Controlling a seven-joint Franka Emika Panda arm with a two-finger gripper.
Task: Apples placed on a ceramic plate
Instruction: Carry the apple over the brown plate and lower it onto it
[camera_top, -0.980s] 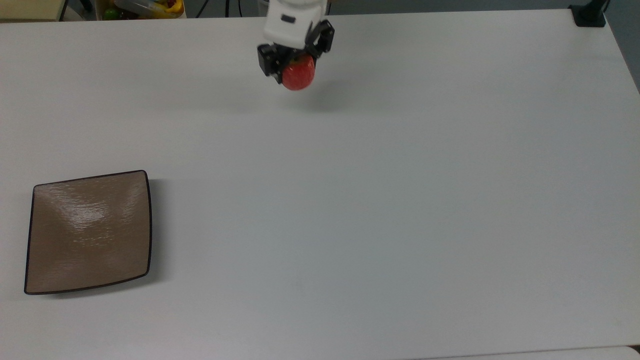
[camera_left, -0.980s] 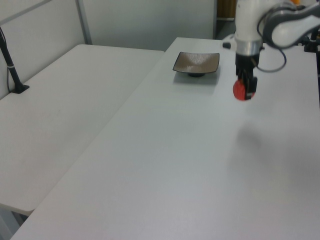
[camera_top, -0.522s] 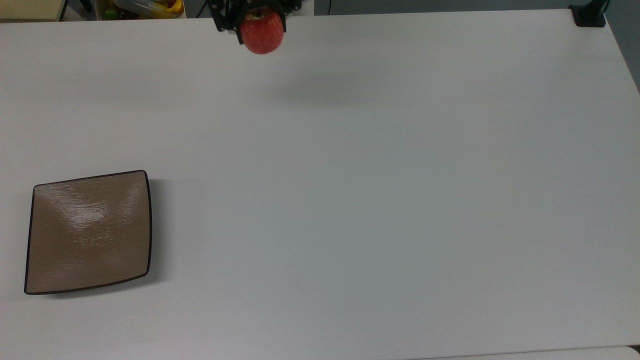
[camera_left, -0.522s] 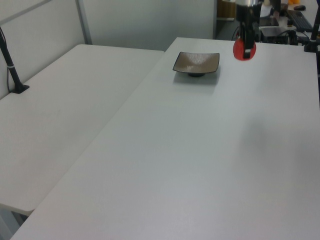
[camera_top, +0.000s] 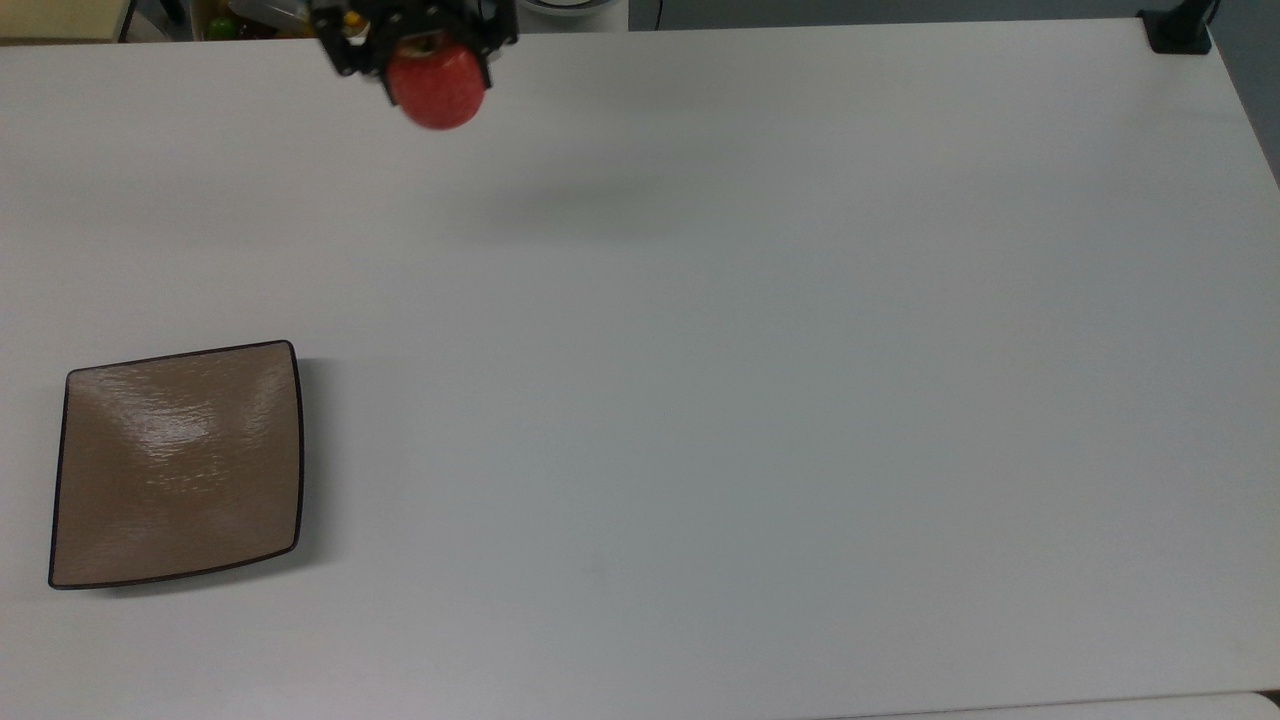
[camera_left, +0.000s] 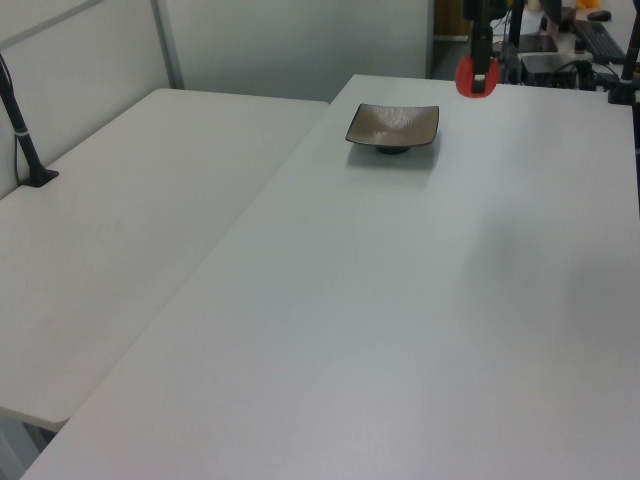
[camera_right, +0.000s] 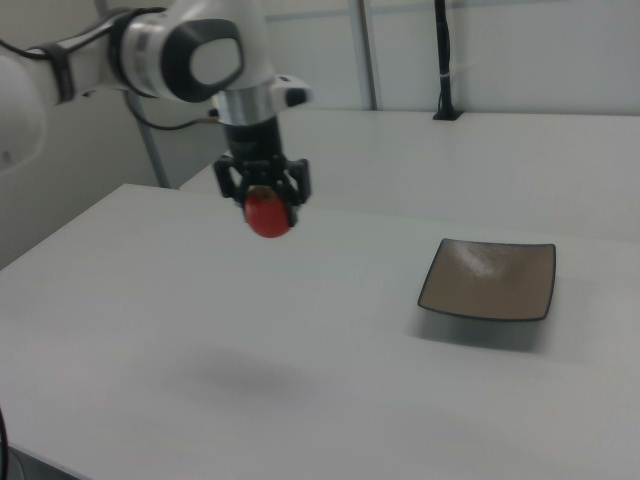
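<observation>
One round red apple (camera_top: 437, 88) with pale streaks, clamped in the tool (camera_top: 420, 45), aloft, glossy square tan plate (camera_top: 177, 463) bare

White table (camera_top: 760, 400) bearing seemingly bare plate (camera_top: 178, 465)

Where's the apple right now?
The apple is held in the gripper above the table, near the top view's upper left edge. The plate sits far off at the top view's lower left.
</observation>
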